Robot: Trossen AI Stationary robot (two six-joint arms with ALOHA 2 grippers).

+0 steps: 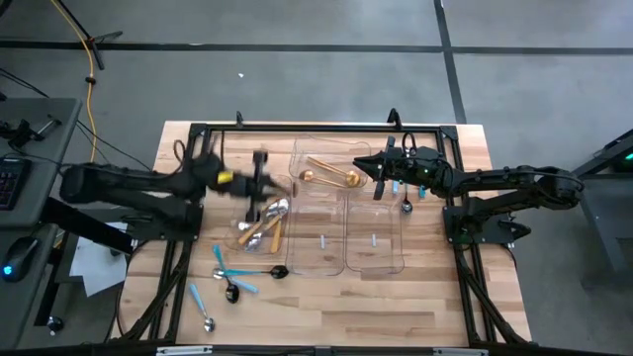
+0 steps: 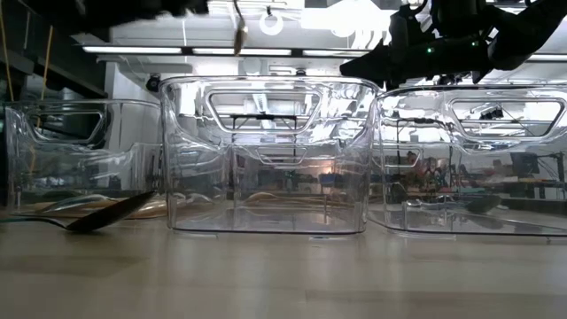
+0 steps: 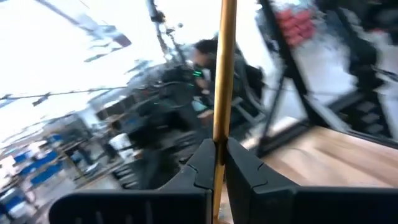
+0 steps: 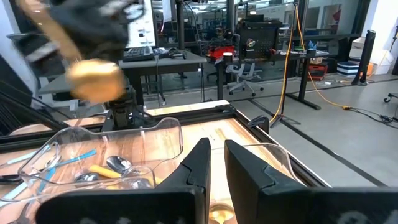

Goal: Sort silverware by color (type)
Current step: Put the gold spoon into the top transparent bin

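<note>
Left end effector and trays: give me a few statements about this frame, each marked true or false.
1. The left end effector is clamped on a gold utensil. True.
2. The middle tray already holds gold spoons. True.
3. The right end effector grips a teal-handled spoon. False: nothing shows between its fingers.
4. All the silverware is already in trays. False: blue-handled pieces and a dark spoon lie on the bare table.
5. The right end effector hangs over the near end of the trays. False: it is at their far end.

A lab: desks point(image 4: 168, 59) with electronics, office chairs point(image 4: 239, 74), ceiling strip lights point(image 2: 133, 49).
</note>
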